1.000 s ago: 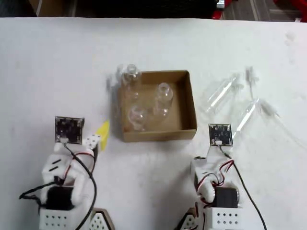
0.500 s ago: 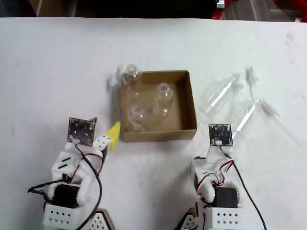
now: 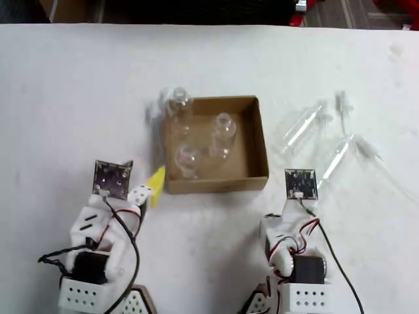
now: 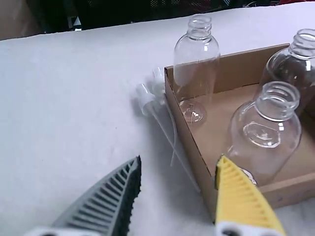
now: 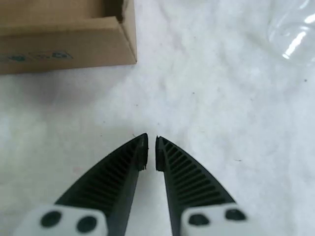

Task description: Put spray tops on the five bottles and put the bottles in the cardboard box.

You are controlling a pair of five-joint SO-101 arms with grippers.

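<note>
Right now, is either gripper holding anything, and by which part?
Nothing is held. The left gripper is open and empty; the right gripper is shut with nothing between its fingers.

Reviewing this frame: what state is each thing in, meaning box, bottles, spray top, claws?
cardboard box: open, three bottles inside.
bottles in box: upright, no tops on.
two bottles right of box: lying on table, uncapped.
spray top beside box: loose on table.
left claw: open, empty.
right claw: shut, empty.

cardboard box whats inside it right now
Three uncapped clear bottles stand upright in the cardboard box. In the left wrist view its wall partly covers the nearest bottle's base.
</note>
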